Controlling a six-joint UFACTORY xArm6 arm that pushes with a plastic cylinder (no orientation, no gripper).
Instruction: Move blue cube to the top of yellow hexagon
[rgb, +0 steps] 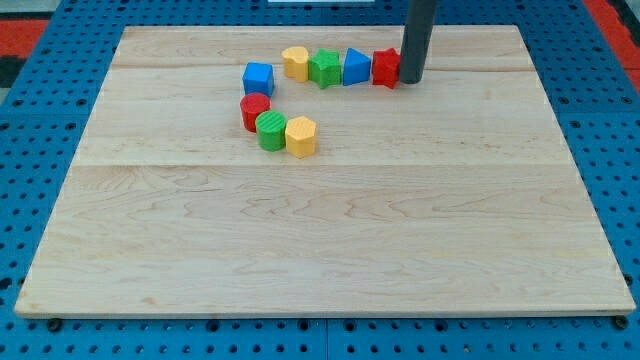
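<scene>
The blue cube sits in the upper left of the wooden board. Below it run a red cylinder, a green cylinder and the yellow hexagon, touching in a short diagonal line. The blue cube lies up and to the left of the yellow hexagon, about one block's width from it. My tip is far to the right of the cube, against the right side of a red block.
A row of blocks lies along the board's top: a rounded yellow block, a green block, a blue wedge-like block and the red block. Blue pegboard surrounds the board.
</scene>
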